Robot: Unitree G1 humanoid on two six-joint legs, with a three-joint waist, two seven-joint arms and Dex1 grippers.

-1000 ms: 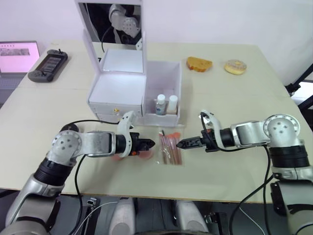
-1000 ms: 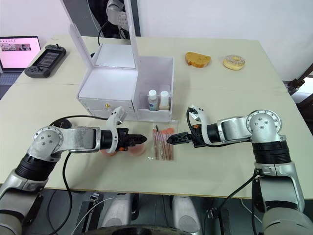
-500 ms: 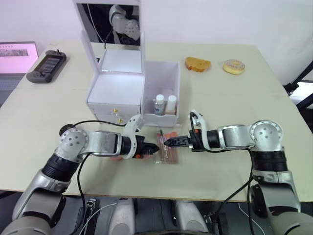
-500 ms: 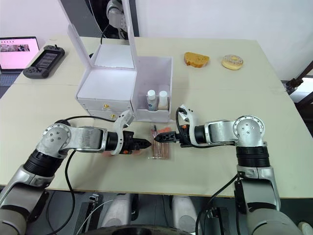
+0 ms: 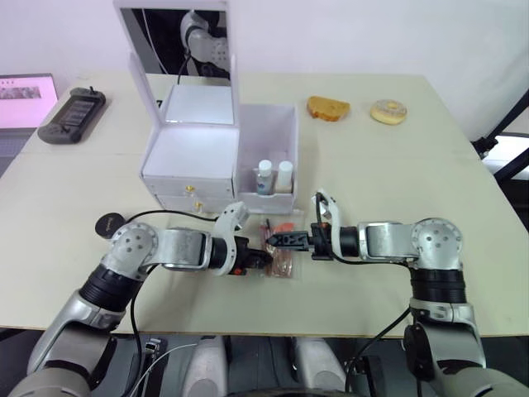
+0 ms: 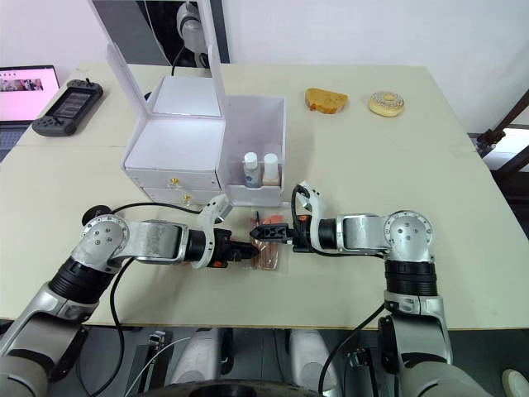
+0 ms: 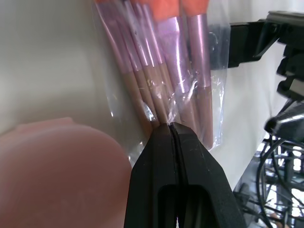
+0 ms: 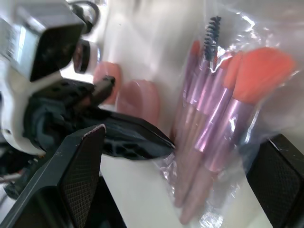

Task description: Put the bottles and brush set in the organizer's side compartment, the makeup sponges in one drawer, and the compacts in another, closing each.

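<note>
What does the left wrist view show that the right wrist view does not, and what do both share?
Left wrist view alone: the left pincer seen along its own shut fingers, tips at the sleeve's edge.

Right wrist view alone: the right pincer wide open around the brush set, a black spiral brush tip in the sleeve, and a second makeup sponge.

Both: the brush set, a pink makeup sponge beside it, and the opposite pincer.

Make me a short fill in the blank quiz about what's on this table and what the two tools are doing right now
1. The two small clear plastic bottles stand in the white organizer's ____ compartment.
2. The left tool's black fingers are ____ against the clear flat sleeve of pink-handled brushes.
3. The right tool reaches that sleeve with its fingers ____.
4. Both front drawers are ____.

Missing words: side; shut; open; closed
</note>
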